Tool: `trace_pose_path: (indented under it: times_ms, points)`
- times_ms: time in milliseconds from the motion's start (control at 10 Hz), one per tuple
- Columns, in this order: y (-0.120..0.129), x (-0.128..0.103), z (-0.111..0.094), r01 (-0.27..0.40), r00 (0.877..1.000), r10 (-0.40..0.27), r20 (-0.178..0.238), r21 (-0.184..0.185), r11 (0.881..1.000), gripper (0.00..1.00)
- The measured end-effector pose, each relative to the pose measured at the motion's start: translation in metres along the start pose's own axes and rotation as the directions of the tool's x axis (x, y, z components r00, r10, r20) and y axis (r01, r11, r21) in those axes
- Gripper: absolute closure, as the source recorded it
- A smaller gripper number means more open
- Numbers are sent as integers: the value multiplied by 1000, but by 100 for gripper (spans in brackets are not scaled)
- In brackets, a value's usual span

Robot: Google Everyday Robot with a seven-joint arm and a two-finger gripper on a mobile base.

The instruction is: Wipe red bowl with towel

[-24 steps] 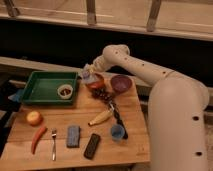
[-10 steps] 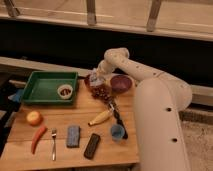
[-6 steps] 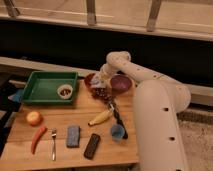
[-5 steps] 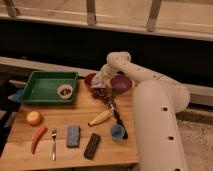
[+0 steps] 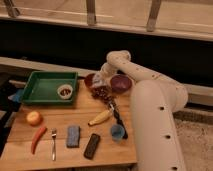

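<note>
The red bowl (image 5: 90,80) sits at the back of the wooden table (image 5: 65,160), just right of the green tray. My gripper (image 5: 98,81) is at the bowl's right rim, low over it. It holds a pale bunched towel (image 5: 97,78) that presses against the bowl. The towel and gripper hide the bowl's right part. The white arm (image 5: 131,67) reaches in from the right.
A purple bowl (image 5: 120,83) stands right of the gripper and dark grapes (image 5: 102,93) lie just in front. The green tray (image 5: 46,88) holds a small bowl (image 5: 64,91). A banana (image 5: 99,117), black utensil (image 5: 118,118), blue cup (image 5: 117,132), remote (image 5: 92,145), sponge (image 5: 73,136), fork (image 5: 53,144), red pepper (image 5: 38,138) and orange (image 5: 34,118) lie nearer.
The gripper with the towel has moved from above the tray's right edge down and right to the red bowl. In the last half second it has shifted a few centimetres.
</note>
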Motion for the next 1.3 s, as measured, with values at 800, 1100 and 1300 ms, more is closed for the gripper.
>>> trace_pose_path:
  times_ms: [800, 1100, 1300]
  points:
    - [43, 5, 18, 75, 997, -78, -23, -103, 992, 100]
    - [20, 13, 11, 39, 998, -42, -44, -61, 997, 100]
    - [14, -2, 15, 27, 999, -28, -17, -54, 998, 100]
